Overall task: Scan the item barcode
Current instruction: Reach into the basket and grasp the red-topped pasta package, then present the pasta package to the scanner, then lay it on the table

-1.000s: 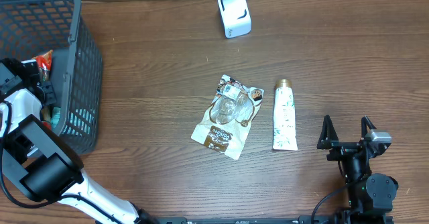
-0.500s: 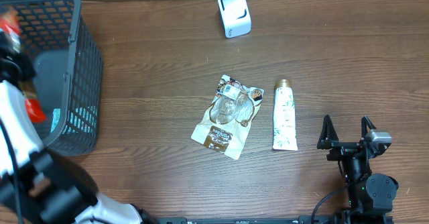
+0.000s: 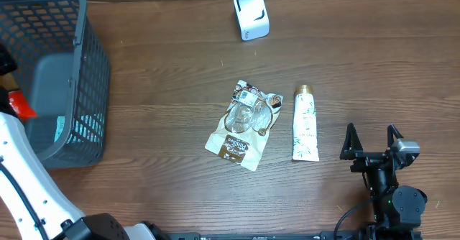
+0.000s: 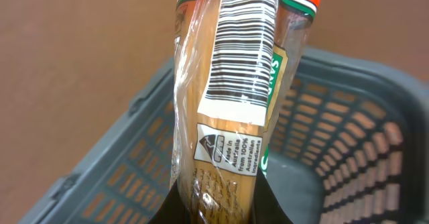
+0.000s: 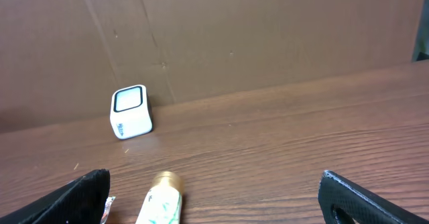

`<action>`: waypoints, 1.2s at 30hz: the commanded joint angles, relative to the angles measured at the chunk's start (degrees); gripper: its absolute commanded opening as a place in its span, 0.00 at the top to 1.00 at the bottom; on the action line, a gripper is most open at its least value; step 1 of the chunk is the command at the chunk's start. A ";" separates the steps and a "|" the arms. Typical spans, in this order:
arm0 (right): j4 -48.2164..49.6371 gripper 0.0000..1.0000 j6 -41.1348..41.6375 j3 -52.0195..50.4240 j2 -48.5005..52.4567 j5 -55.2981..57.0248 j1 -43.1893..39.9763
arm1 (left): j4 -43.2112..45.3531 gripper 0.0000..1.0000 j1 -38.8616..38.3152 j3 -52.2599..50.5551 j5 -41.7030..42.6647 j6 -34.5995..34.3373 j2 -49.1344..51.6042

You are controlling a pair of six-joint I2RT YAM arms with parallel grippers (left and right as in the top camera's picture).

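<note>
- At the far-left edge of the overhead view, only a red corner of the packet shows, over the basket.
- The left wrist view shows more: the left gripper is clamped tight on the packet's middle, with the barcode facing the camera.
- Near right, the right gripper gapes wide and holds nothing. Its own view shows the scanner far away.

You can't see the whole pasta packet. In the left wrist view the top edge cuts it off, and its middle disappears between the closed jaws of the left gripper. From overhead only a red scrap of it shows at the far left edge. The basket runs off that frame's left side. In the right wrist view the bottom edge cuts the tube. The overhead view shows the pouch, but its print is too small for you to read.
</note>
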 commanded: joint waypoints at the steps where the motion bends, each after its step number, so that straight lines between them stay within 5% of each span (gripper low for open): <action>1: 0.24 0.00 -0.17 -0.59 -0.50 0.35 -0.24 | 1.01 0.96 -5.27 1.64 2.36 -1.22 -9.77; 10: 0.24 0.00 -0.17 -0.59 -0.50 0.35 -0.24 | -10.38 0.96 -27.43 1.64 2.36 -6.45 -18.16; 21: 0.24 0.00 -0.20 -0.59 -0.50 0.35 -0.24 | -35.26 0.96 -40.79 -1.57 2.34 -15.78 -5.38; 36: 0.24 0.00 -0.20 -0.59 -0.50 0.35 -0.24 | -23.58 0.96 -48.57 -18.53 2.56 -22.88 18.49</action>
